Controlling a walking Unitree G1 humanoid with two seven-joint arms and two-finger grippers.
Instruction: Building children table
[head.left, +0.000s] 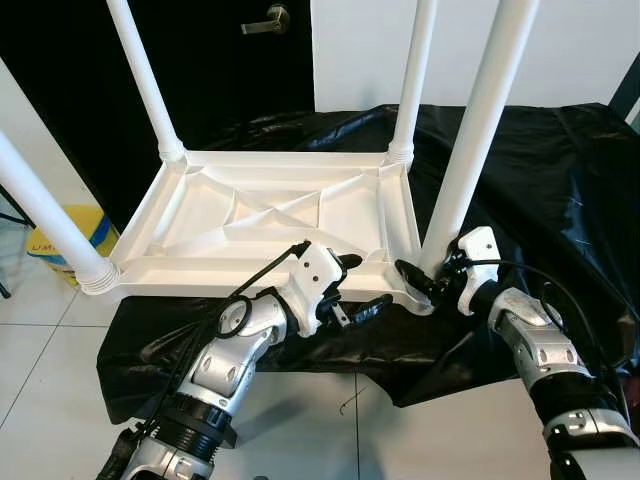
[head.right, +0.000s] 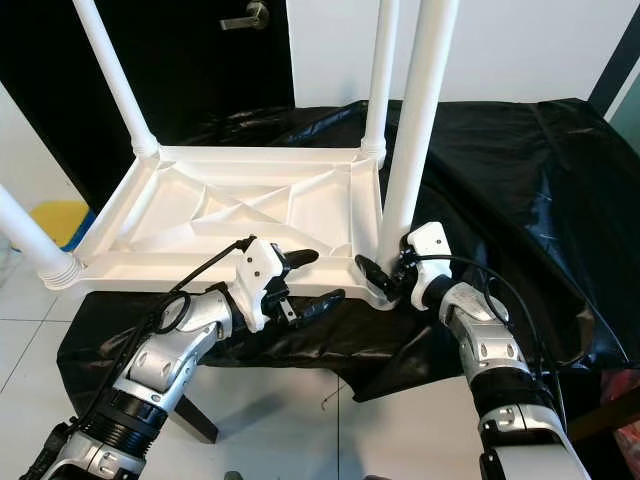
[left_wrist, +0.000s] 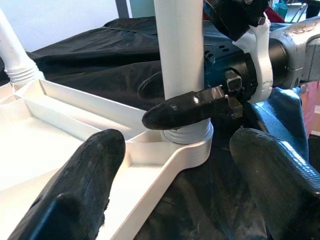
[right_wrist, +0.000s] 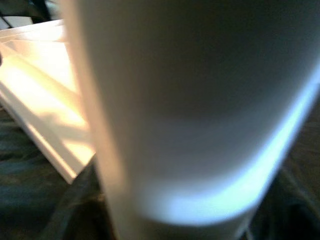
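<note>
The white children's table (head.left: 250, 215) lies upside down on a black-draped surface, with its legs pointing up. My right gripper (head.left: 425, 278) is shut around the base of the near-right leg (head.left: 480, 130), just above its socket. In the left wrist view one right finger (left_wrist: 185, 107) crosses the front of that leg (left_wrist: 177, 50). My left gripper (head.left: 355, 285) is open at the table's front rim, a short way left of that corner. One of its fingers (left_wrist: 85, 185) is over the underside panel and the other is over the cloth. In the right wrist view the leg (right_wrist: 175, 100) is a close blur.
The black cloth (head.left: 560, 170) covers the support and hangs over its front edge. A dark door with a metal handle (head.left: 268, 20) stands behind. A yellow bin (head.left: 70, 235) sits on the white tiled floor (head.left: 40, 340) at the left.
</note>
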